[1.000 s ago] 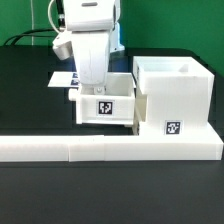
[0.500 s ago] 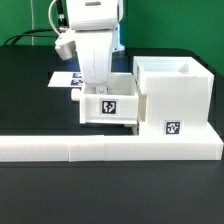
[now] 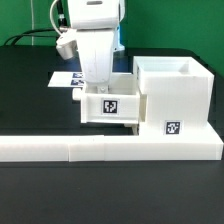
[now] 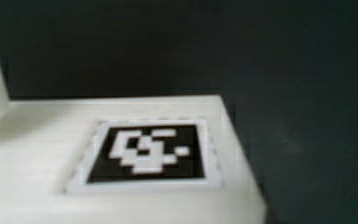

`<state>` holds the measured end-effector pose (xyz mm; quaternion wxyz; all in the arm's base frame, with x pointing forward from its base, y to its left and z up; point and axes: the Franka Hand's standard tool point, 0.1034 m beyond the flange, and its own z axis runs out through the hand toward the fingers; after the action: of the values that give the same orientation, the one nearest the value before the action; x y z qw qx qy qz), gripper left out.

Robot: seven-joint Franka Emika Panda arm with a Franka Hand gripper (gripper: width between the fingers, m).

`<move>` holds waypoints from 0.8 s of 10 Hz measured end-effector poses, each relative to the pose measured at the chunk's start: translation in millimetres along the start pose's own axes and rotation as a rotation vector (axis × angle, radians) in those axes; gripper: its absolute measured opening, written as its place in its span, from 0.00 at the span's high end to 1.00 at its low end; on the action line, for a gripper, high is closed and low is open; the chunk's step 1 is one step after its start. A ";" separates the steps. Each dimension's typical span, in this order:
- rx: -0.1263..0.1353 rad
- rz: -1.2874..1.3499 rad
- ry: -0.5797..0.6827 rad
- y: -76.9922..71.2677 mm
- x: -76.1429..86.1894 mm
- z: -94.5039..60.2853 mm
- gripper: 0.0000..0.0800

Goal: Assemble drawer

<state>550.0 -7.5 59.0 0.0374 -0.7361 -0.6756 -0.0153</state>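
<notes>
A small white tray (image 3: 122, 112) with a black-and-white tag on its near face is held up above the black table, touching the tall white housing (image 3: 175, 90) at the exterior view's right. My gripper (image 3: 97, 88) reaches down from above onto the tray's far-left wall and is shut on it. The wrist view shows the tray (image 4: 158, 195) close up, its tag (image 4: 149, 150) filling the middle. My fingertips are out of the wrist view.
The long low white L-shaped wall (image 3: 100, 150) runs along the front, and the housing rests against it. The marker board (image 3: 60, 78) lies behind the tray at the exterior view's left. Cables hang behind the arm.
The gripper and the tray slid a little to the exterior view's right, up against the housing, between one second and half a second ago. They have moved slightly further right since.
</notes>
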 end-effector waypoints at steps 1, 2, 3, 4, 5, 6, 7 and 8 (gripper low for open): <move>-0.006 0.005 0.001 1.3 1.5 -1.0 0.95; -0.032 0.014 0.003 3.5 2.9 -1.1 0.95; -0.027 0.015 0.003 2.1 2.2 0.6 0.95; -0.026 0.016 0.003 1.9 1.9 1.2 0.95; -0.025 0.015 0.003 1.5 2.1 1.8 0.95; -0.020 0.007 0.003 -0.5 4.9 4.1 0.95; -0.020 -0.006 0.001 -0.6 8.7 4.0 0.95; -0.022 -0.011 -0.004 -0.4 8.2 3.9 0.95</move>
<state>550.3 1.0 55.8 0.0282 -0.7328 -0.6795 -0.0215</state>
